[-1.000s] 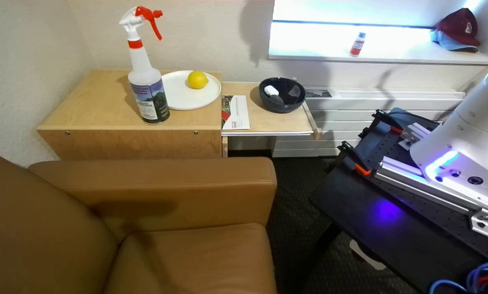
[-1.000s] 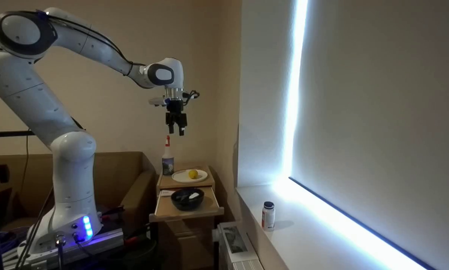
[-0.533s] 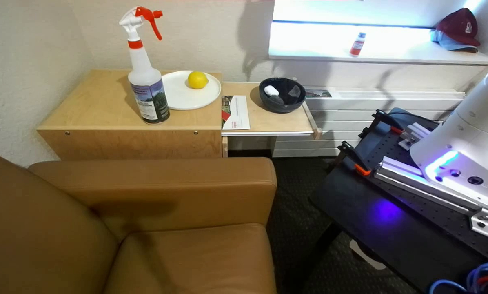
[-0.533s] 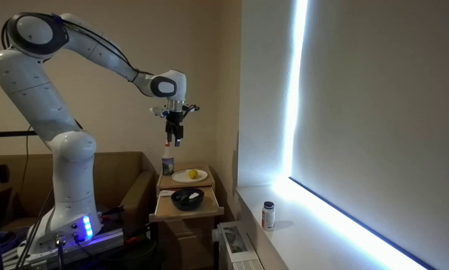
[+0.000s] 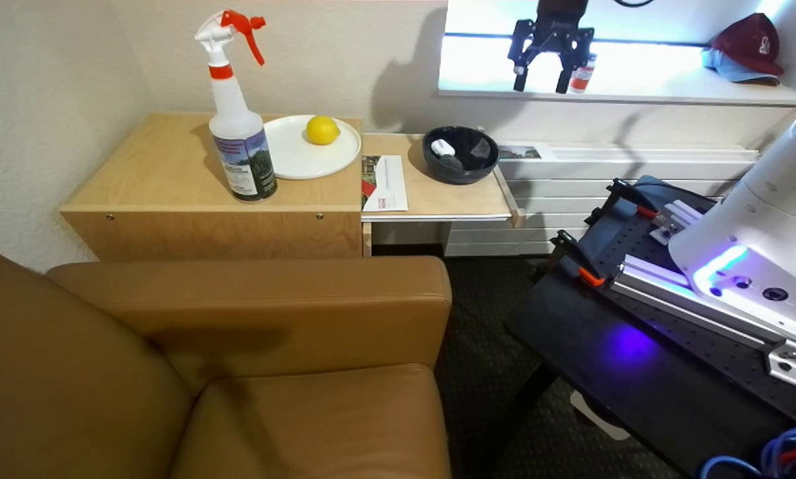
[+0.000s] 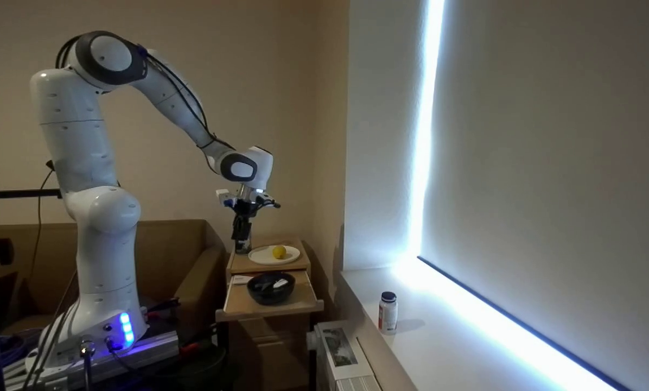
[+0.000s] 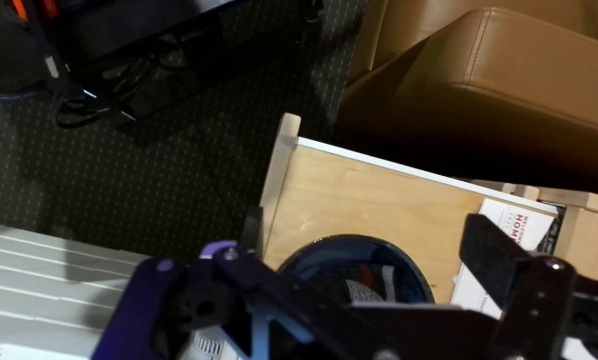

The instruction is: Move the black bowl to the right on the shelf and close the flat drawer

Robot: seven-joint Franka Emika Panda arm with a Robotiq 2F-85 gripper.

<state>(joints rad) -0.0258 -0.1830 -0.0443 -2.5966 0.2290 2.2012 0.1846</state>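
Note:
The black bowl (image 5: 458, 176) sits in the pulled-out flat drawer (image 5: 431, 203) and holds a white item and dark items. The bowl (image 6: 270, 297) and the drawer (image 6: 235, 305) also show in the other exterior view. The shelf (image 5: 644, 76) is the bright white ledge, also at right here (image 6: 438, 353). My gripper (image 5: 541, 85) is open and empty, in the air above the bowl's level; it also shows here (image 6: 242, 239), slightly tilted. In the wrist view the bowl (image 7: 346, 247) lies below and between my spread fingers (image 7: 366, 240), partly hidden by the gripper.
A spray bottle (image 5: 241, 156) and a white plate (image 5: 291, 159) with a yellow fruit (image 5: 322, 130) stand on the cabinet top (image 5: 152, 173). Papers (image 5: 388, 183) lie in the drawer. A small bottle (image 6: 388, 314) and a cap (image 5: 747, 46) are on the shelf. A radiator (image 5: 637, 169) runs below it.
My arm has come down, and the gripper has tilted and entered the exterior view in front of the shelf from above. The bowl and the drawer have not moved.

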